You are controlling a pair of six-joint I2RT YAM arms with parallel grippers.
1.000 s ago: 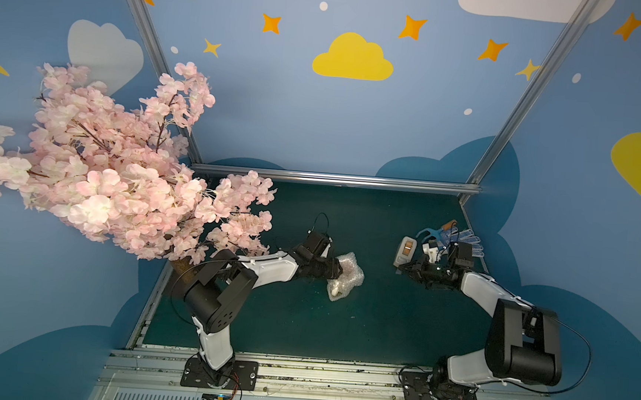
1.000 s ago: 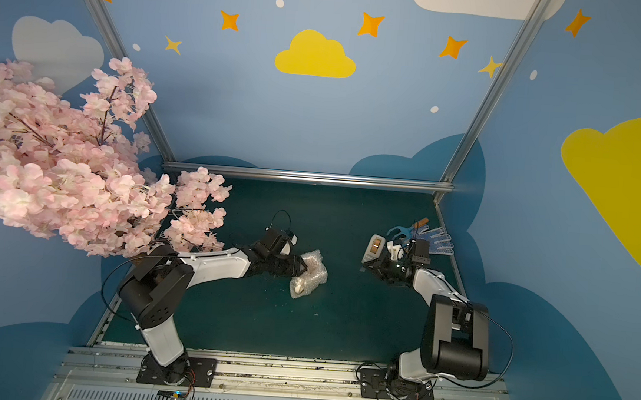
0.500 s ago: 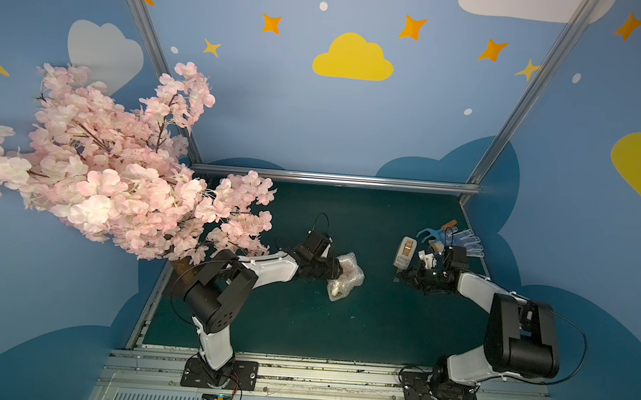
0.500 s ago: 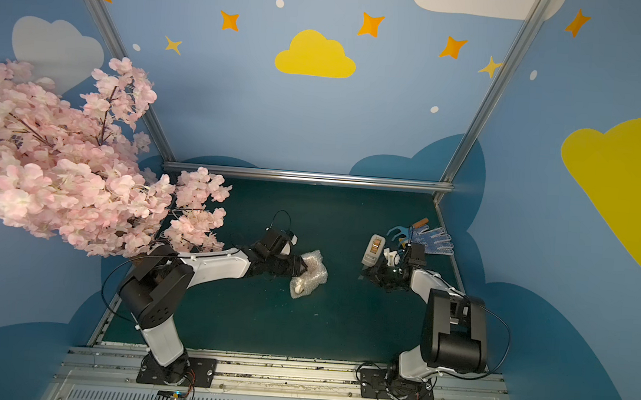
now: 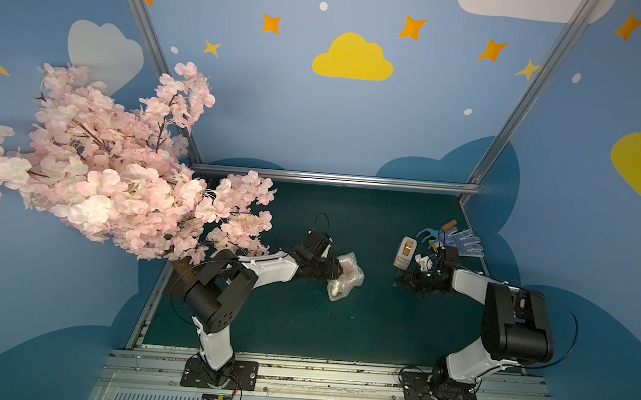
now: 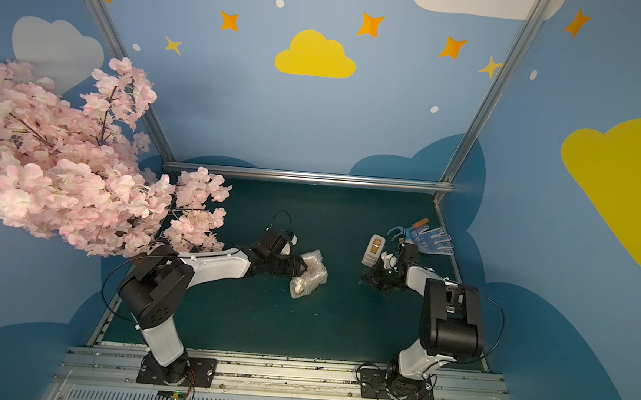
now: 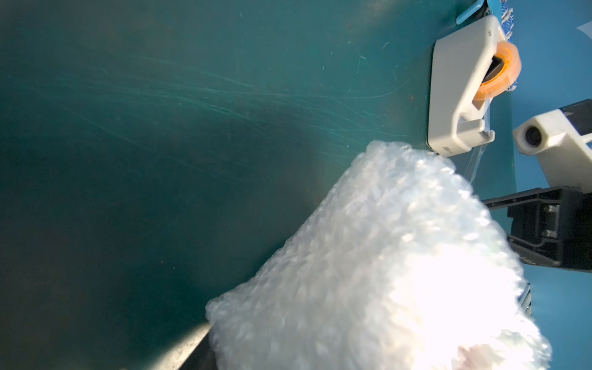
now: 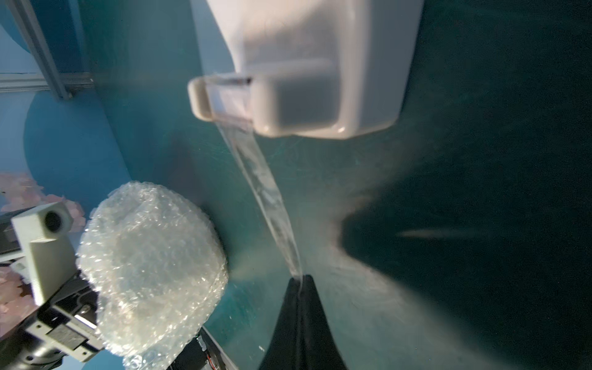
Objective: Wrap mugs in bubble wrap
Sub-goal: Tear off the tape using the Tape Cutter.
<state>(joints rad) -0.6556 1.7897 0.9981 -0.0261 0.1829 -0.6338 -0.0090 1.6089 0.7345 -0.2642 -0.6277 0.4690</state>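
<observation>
Nearest, the two arm bases stand well apart on the metal front rail. The left arm lies low and stretched out; its left tool (image 5: 339, 273) is part-open and clasped on the one bundle of bubble wrap (image 5: 346, 276), mid-counter, the mug (image 5: 335, 291) showing pale at its near end. The right arm folds back on itself; its right tool (image 8: 301, 282) is pinched tight on a single strip of clear tape (image 8: 262, 192) drawn taut from the one beige tape dispenser (image 5: 405, 252), just beyond it. Farther still, by the right wall, lie blue-dotted gloves (image 5: 462, 242) with a blue-headed, orange-handled tool beside them. A pink blossom tree (image 5: 112, 178) overhangs the far left corner.
</observation>
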